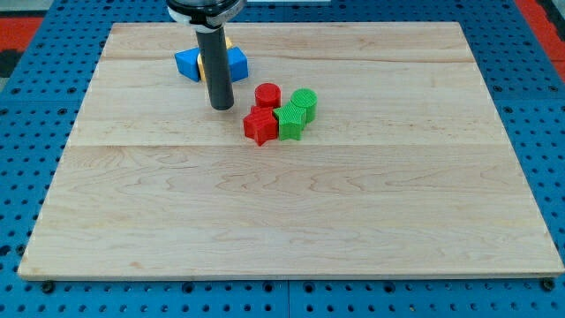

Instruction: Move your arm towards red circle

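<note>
Resting on the wooden board (291,212), my tip (222,107) is seen in the upper-left part of the single camera view, at the lower end of a straight dark rod (217,71) that has no jaws to spread or close and holds nothing. The red circle (267,94) is found to the tip's right and slightly toward the view's top, near it but apart, with bare wood between them. Just below the red circle a red star (260,126) is placed, and beside that a green star (290,122); a green cylinder (304,103) is set at the red circle's right. These four are packed closely together. Behind the rod, toward the view's top, blue blocks (188,64) and a partly hidden yellow block (228,42) are grouped. A blue perforated surface (35,132) is seen around the board.
</note>
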Available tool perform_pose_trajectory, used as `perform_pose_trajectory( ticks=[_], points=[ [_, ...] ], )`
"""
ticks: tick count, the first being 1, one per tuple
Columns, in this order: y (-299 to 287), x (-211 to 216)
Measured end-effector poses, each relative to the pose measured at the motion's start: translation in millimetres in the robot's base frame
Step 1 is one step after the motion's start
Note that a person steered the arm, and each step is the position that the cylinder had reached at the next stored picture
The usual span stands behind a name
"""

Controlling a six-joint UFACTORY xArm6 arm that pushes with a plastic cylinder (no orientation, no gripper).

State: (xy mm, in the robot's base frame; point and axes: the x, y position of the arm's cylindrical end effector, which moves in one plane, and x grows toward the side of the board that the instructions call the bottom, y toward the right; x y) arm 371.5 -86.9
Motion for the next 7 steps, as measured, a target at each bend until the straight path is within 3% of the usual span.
perform_pose_trajectory(
  ticks=[7],
  points=[
    [8,-10]
  ],
)
